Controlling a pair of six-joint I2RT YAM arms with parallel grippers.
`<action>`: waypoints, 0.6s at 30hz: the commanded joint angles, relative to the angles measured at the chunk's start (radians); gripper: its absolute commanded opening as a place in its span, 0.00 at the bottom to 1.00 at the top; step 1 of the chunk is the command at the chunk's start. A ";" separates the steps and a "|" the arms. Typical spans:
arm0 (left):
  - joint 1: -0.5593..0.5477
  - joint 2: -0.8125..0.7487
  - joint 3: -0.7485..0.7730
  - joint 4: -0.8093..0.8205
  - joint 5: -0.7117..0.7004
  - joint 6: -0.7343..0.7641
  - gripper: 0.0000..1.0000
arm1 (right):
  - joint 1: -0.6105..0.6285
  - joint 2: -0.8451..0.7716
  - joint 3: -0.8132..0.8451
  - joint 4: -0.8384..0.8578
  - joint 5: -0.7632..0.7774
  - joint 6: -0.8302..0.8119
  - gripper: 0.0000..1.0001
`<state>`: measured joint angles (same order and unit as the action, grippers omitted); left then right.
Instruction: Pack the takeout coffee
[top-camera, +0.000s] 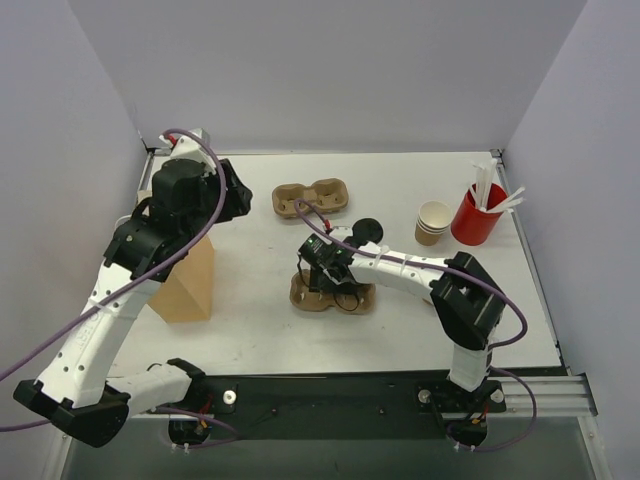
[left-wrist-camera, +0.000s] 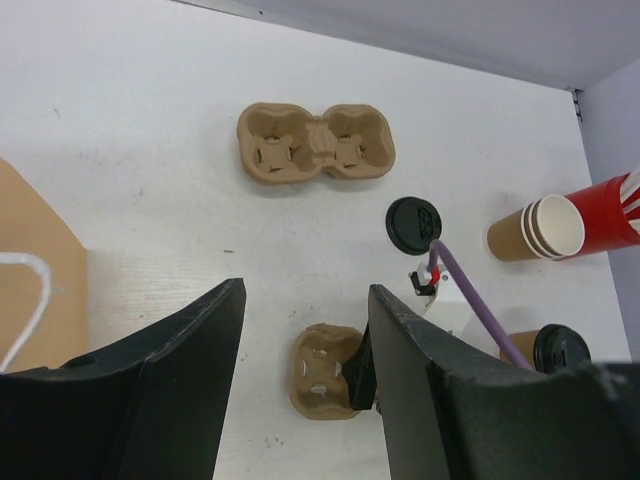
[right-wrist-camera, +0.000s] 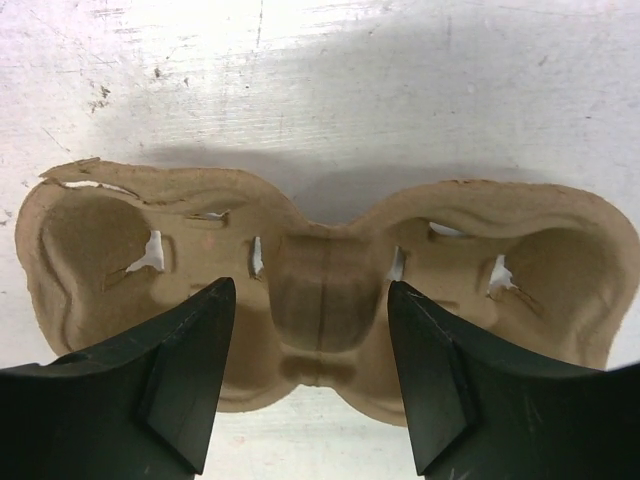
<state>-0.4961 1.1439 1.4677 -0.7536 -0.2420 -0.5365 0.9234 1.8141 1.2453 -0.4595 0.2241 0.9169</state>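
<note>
Far carrier (top-camera: 311, 198): behind near carrier (top-camera: 303, 292), apart.
Loose lid (top-camera: 367, 230): between them, rightward.
Cup stack (top-camera: 432, 222): beside straw cup (top-camera: 476, 213), far right.
Paper bag (top-camera: 185, 285): left.
Takeout coffee (left-wrist-camera: 545, 348): seemingly right of near carrier.

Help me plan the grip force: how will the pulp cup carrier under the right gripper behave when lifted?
Probably light and fairly stiff: the carrier is moulded pulp, both pockets empty. Pinched at the central ridge below the open right gripper, it should lift level. Its ragged rim suggests a hard squeeze could crush it.
</note>
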 joint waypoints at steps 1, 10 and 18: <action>0.027 -0.030 0.089 -0.041 -0.062 0.036 0.63 | 0.011 0.024 0.036 -0.018 0.001 -0.019 0.57; 0.160 -0.058 0.169 -0.243 -0.331 0.056 0.62 | 0.011 0.042 0.034 -0.013 -0.040 -0.073 0.50; 0.323 -0.078 0.106 -0.312 -0.392 0.112 0.62 | 0.008 -0.009 0.022 -0.010 -0.043 -0.130 0.38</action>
<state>-0.2287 1.0794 1.5902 -1.0164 -0.5728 -0.4717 0.9302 1.8565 1.2533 -0.4480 0.1757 0.8238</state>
